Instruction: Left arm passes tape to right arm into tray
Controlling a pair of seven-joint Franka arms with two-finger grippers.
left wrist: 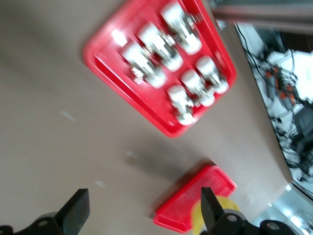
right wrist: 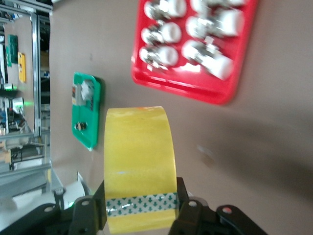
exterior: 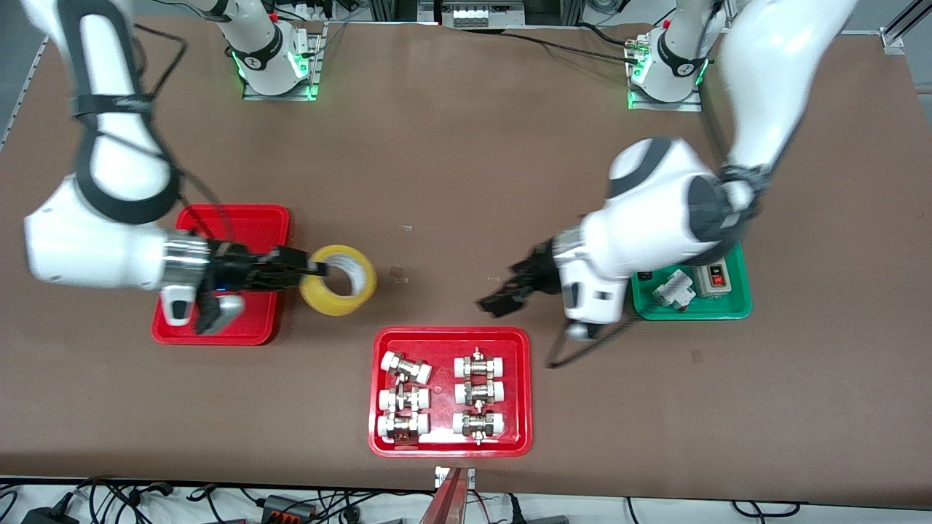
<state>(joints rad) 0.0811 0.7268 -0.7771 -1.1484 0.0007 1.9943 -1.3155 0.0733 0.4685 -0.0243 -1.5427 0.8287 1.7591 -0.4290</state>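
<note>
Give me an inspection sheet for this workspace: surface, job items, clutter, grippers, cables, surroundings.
Surface: brown table, a few small scraps near its middle.
Job items: yellow tape held just beside the plain red tray, toward the right arm's end; not in it yet.
Clutter: red tray of fittings near the front camera; green tray with a switch box toward the left arm's end.
Grippers: right gripper closed across the tape's width; left gripper open, holding nothing, over bare table.
Cables: black cable looping from the left arm's wrist; more below the table edge.
Surroundings: arm bases with green lights, metal framing.
</note>
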